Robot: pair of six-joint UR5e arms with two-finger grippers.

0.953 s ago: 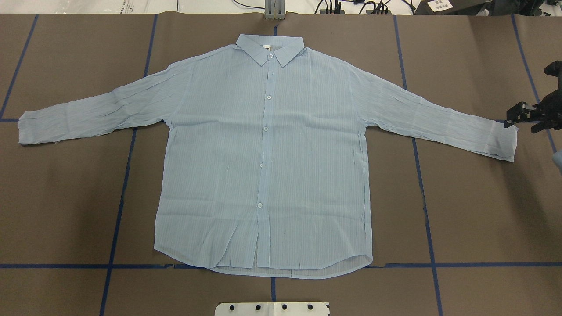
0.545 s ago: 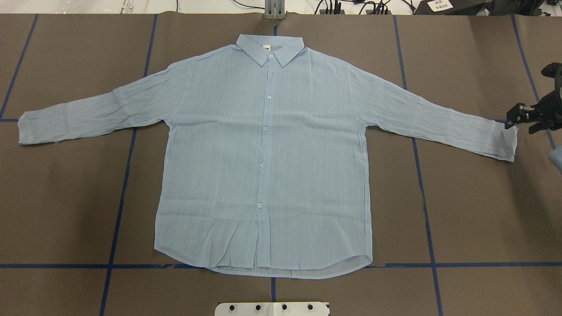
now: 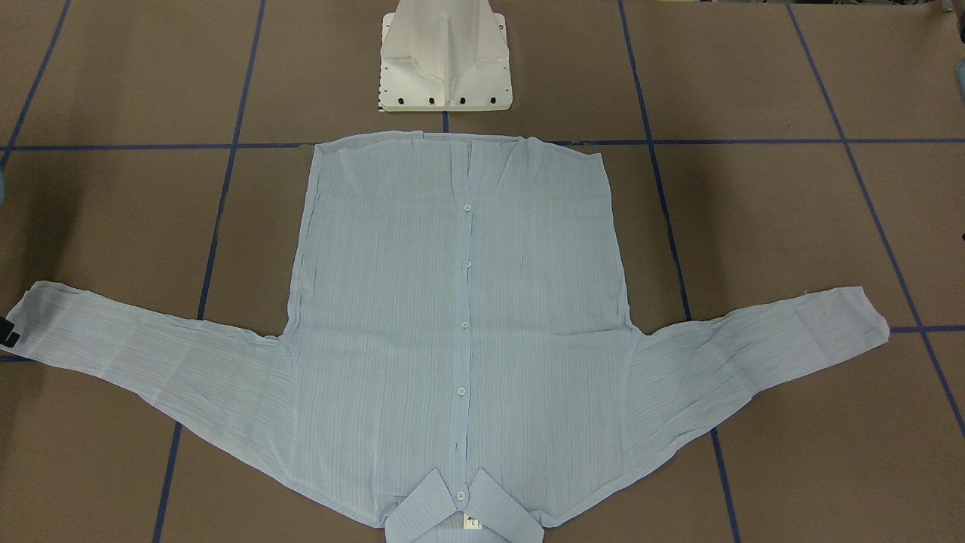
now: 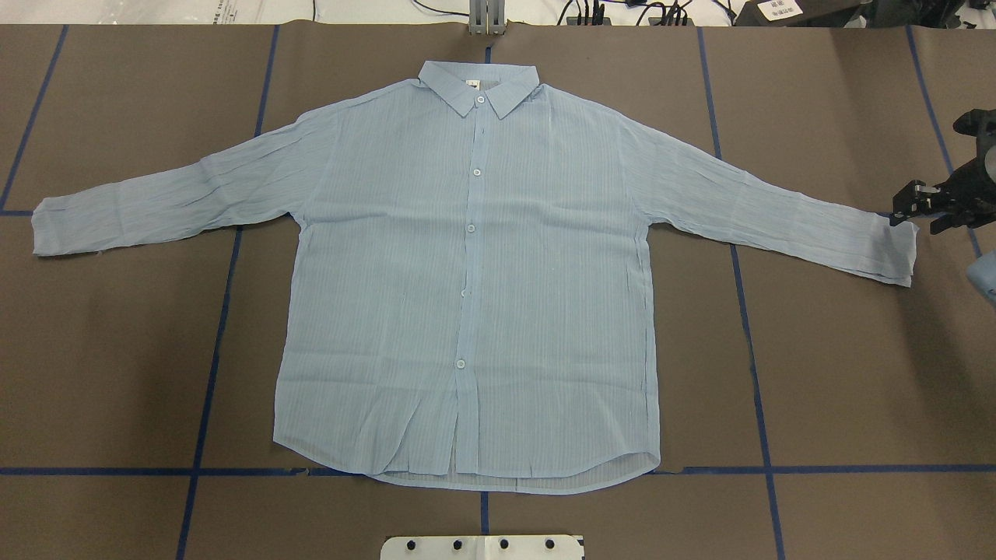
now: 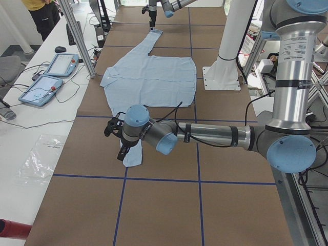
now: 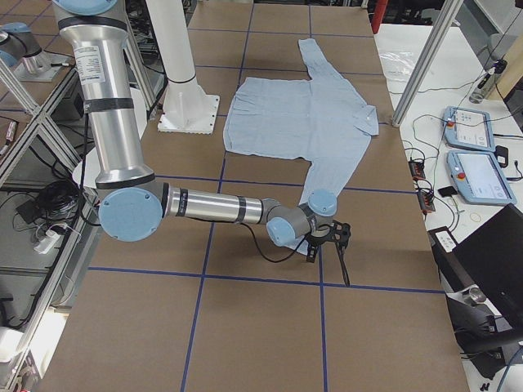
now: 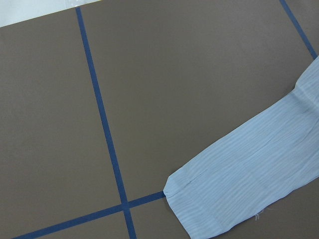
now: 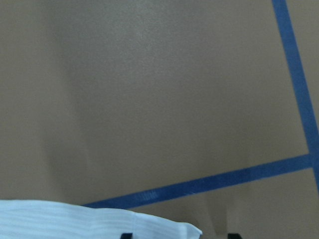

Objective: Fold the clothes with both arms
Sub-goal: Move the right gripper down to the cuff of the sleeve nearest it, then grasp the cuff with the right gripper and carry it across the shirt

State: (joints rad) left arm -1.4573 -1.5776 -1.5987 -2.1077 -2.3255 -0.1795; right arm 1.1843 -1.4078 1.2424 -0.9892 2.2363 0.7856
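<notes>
right jaws parted, cuff (image 8: 99,219) corner of thin light-blue striped button-up shirt (image 4: 467,272) between them | left jaws: wide open, empty | next: pinch both layers squarely, lift slowly

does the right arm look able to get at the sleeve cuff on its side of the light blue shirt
Probably yes: the right claw is open right at that cuff of the thin light blue striped shirt, its corner between the jaws.

Overhead looks forward, front looks back — both share the shirt (image 4: 467,272); wrist cameras close.
</notes>
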